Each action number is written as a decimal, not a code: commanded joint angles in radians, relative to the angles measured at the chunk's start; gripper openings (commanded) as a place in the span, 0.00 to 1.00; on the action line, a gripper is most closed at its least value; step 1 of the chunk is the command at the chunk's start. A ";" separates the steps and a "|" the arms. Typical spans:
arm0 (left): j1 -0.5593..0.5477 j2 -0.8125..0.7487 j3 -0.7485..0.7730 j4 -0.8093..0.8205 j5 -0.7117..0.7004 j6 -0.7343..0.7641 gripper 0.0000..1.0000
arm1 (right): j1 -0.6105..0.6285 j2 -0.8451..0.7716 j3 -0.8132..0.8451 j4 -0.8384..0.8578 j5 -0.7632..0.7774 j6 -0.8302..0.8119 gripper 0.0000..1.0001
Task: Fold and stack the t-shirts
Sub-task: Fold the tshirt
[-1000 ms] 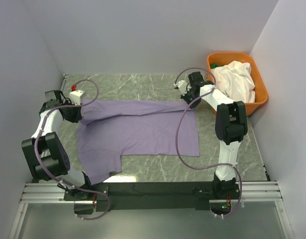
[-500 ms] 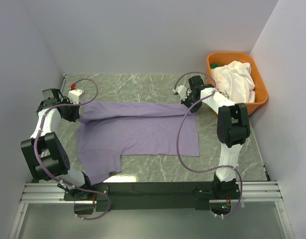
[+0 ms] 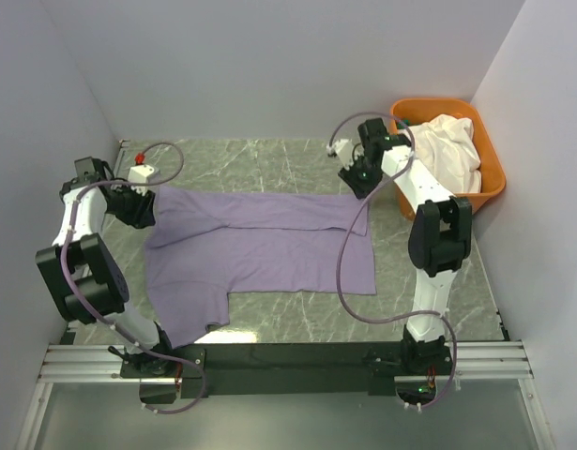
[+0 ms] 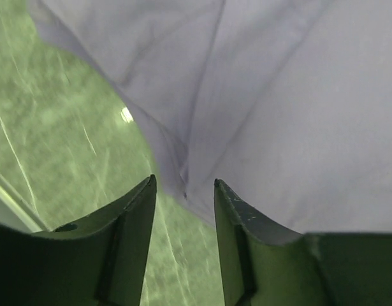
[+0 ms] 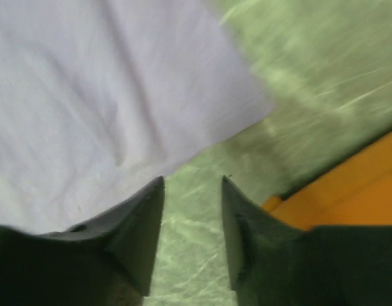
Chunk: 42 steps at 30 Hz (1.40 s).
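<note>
At the lavender t-shirt's far corners, left gripper and right gripper hang parted, empty.

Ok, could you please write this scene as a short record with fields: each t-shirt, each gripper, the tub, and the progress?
lavender t-shirt: spread on the table, some creases
white t-shirt: bunched inside the orange tub, far right
left gripper: open, at the lavender shirt's far left edge
right gripper: open, over bare table beside the shirt's far right corner
progress: no stack yet
</note>
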 commanded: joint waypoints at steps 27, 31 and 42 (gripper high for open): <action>-0.223 0.445 0.287 0.055 0.092 -0.334 0.61 | -0.011 0.280 0.279 -0.167 0.031 0.366 0.34; -0.223 0.434 0.267 0.055 0.086 -0.319 0.60 | -0.037 0.221 0.227 -0.135 0.014 0.421 0.42; -0.229 0.389 0.230 0.071 0.069 -0.300 0.61 | -0.097 0.267 0.257 -0.104 -0.009 0.524 0.56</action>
